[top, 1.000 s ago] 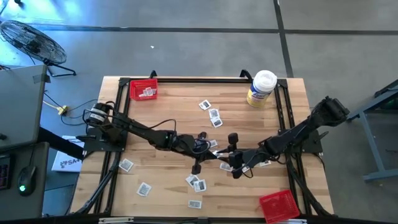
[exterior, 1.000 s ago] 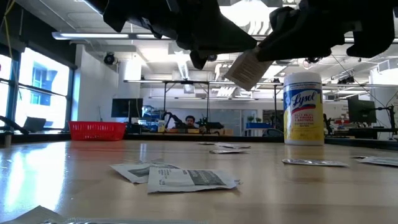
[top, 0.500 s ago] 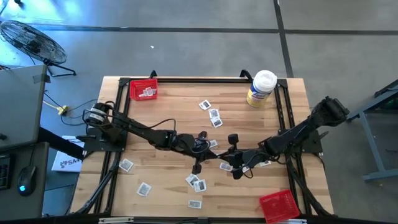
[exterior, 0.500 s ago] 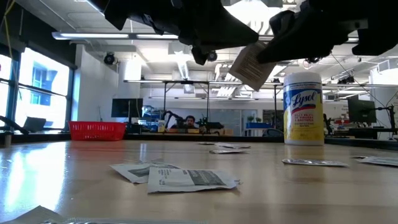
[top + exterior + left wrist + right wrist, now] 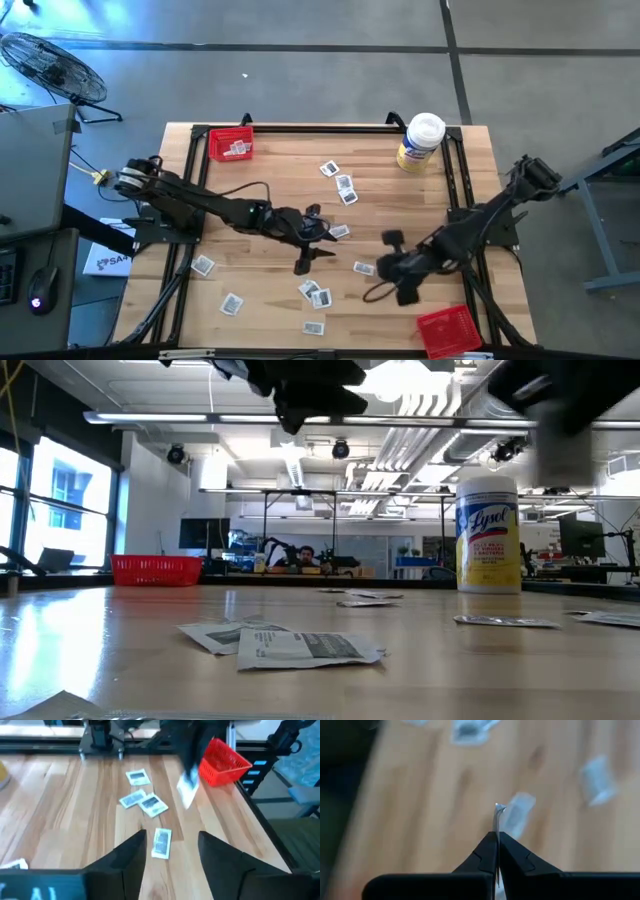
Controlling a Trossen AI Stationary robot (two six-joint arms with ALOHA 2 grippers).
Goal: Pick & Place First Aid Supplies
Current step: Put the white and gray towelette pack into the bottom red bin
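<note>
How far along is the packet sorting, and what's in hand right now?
Early stage. Done: a few small flat white-and-grey packets lie in the red tray at the far left corner. In hand: the right gripper is shut on one packet, near the red tray at the near right corner, which looks empty. The left gripper is open above mid-table. Left: over a dozen loose packets on the wooden table.

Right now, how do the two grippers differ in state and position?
The left gripper has its jaws open and holds nothing; the right gripper has its jaws shut on a packet, seen edge-on. In the high view the left gripper is over mid-table, while the right gripper sits closer to the red tray at the near right corner. Both are raised above the table.
</note>
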